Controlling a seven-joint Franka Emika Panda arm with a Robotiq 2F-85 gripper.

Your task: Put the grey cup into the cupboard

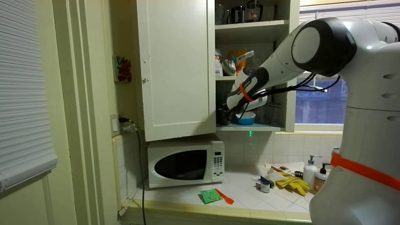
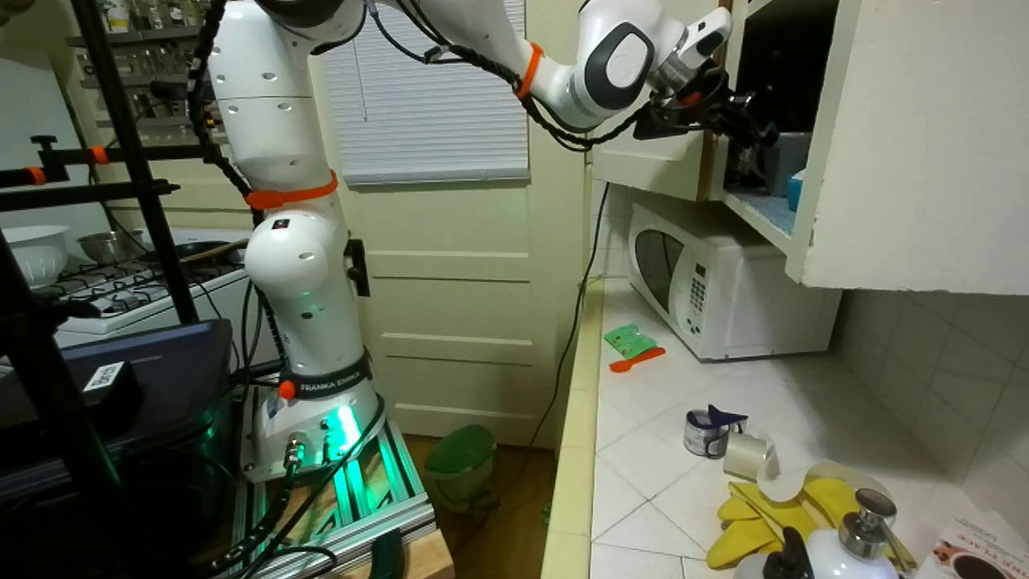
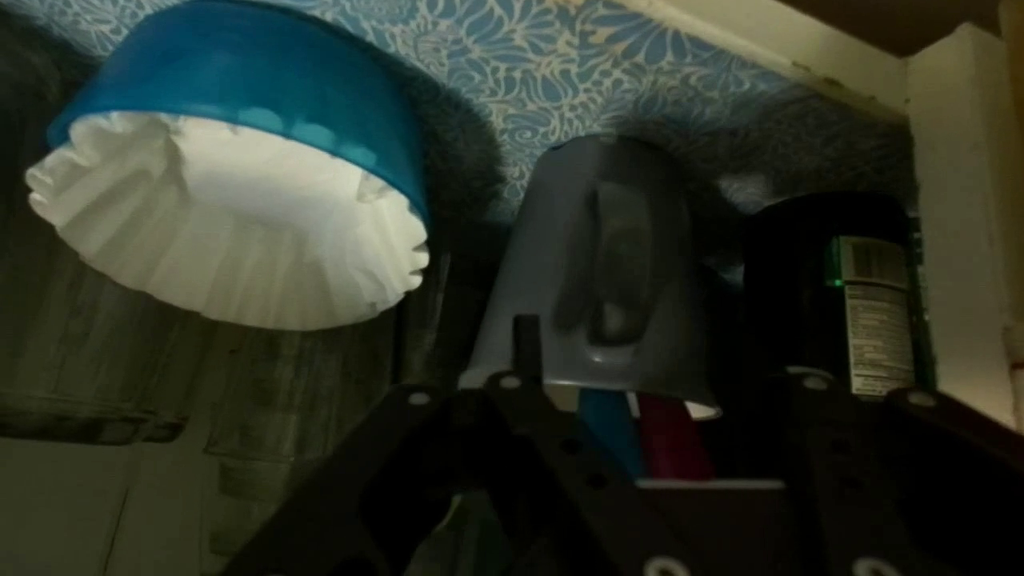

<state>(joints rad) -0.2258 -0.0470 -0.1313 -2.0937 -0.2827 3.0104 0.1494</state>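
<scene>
Grey tapered cup with a loop handle (image 3: 592,264), upright on the shelf liner (image 3: 552,80).
In the wrist view, inverted, it stands between a blue bowl (image 3: 240,56) of white fluted paper filters (image 3: 240,256) and a black labelled container (image 3: 804,280); the black two-fingered claw (image 3: 660,386) is spread near the cup's rim, contact hard to tell. In an exterior view, the tall white wooden cupboard (image 1: 290,103) has its flat panel door (image 1: 178,68) open, the claw at its lowest shelf (image 1: 265,128). In an exterior view, the cupboard's end wall (image 2: 924,137) hides part of the inside. Placing looks done; best back straight out, slowly, jaws wide, without hooking the handle or nudging the bowl.
</scene>
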